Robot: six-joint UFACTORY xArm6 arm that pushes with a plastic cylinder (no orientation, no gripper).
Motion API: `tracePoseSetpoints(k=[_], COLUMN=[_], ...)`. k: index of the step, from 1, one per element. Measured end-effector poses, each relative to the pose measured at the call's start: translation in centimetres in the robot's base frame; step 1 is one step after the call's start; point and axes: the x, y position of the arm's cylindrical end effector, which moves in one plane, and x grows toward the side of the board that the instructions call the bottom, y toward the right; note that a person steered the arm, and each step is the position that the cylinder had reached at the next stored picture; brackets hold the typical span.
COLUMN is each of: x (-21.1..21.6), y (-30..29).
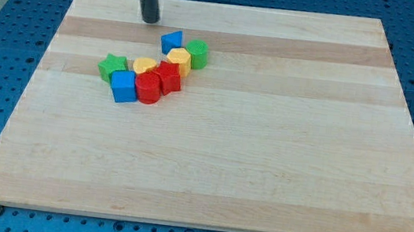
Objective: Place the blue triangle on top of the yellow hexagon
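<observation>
On the wooden board (264, 163), toward the view's top left, my tip (150, 20) stands alone, touching no block. I have no jaws, only this rod. From my tip, the blue triangle (171, 42) lies near, toward the view's lower right. The yellow hexagon (179, 59) touches it just beyond, farther that way.

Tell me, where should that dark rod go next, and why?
Probably a short slide toward the view's right and slightly down. My tip stands up-left of the small blue triangle block, not touching it. The yellow hexagon block lies just below that triangle, so pushing from above the triangle looks sensible; the tip should first get above it.
</observation>
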Motion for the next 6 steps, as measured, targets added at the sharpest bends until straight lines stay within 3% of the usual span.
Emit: tracePoseSetpoints(k=[2,4,6], x=[1.0,7.1,7.1], y=[1.3,2.3,7.2])
